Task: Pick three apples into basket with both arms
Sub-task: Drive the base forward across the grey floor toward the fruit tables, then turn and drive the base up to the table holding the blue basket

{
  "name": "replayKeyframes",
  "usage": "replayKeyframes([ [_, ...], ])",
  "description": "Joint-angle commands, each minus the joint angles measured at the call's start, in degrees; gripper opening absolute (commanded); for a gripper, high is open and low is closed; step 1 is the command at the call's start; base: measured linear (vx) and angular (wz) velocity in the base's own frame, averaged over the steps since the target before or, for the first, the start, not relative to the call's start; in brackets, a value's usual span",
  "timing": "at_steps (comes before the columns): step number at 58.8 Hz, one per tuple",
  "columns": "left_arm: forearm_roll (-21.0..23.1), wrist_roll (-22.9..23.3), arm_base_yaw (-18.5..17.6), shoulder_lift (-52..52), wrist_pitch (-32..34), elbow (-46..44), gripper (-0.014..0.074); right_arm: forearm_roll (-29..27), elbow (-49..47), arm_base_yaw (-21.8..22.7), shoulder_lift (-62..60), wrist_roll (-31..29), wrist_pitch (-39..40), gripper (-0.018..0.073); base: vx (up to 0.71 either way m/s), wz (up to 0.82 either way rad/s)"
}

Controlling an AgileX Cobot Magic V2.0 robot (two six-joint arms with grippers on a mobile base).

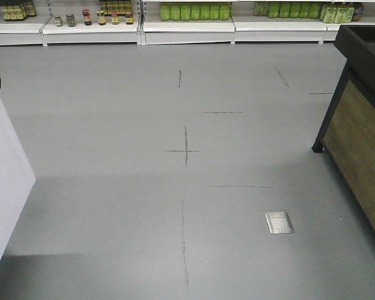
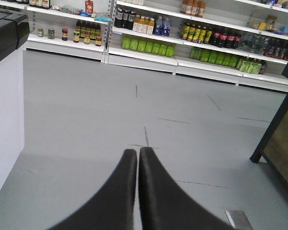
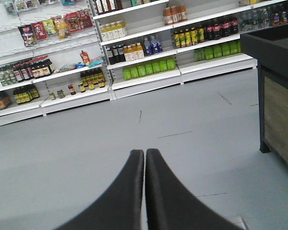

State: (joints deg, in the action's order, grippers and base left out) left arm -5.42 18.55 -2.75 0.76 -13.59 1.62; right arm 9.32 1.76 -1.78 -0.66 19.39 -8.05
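No apples and no basket show in any view. My left gripper is shut, its two black fingers pressed together with nothing between them, pointing out over bare grey floor. My right gripper is shut the same way, empty, also aimed across the floor toward the shelves. Neither arm appears in the front view.
A white counter stands at the left and a black-framed wooden display stand at the right. White shelves of bottles and jars line the far wall. A metal floor plate lies on the grey floor.
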Motion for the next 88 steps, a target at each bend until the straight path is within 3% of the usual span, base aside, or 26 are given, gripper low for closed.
replayKeyframes([
  [1,0.1,0.4,-0.3,0.7,4.2,-1.4,-0.0006,0.8,0.6,0.3,-0.7,-0.5,4.1,-0.0005,0.18,-0.1],
  [88,0.1,0.4,-0.3,0.7,4.2,-1.4,-0.0006,0.8,0.6,0.3,-0.7,-0.5,4.1,-0.0005,0.17,-0.28],
])
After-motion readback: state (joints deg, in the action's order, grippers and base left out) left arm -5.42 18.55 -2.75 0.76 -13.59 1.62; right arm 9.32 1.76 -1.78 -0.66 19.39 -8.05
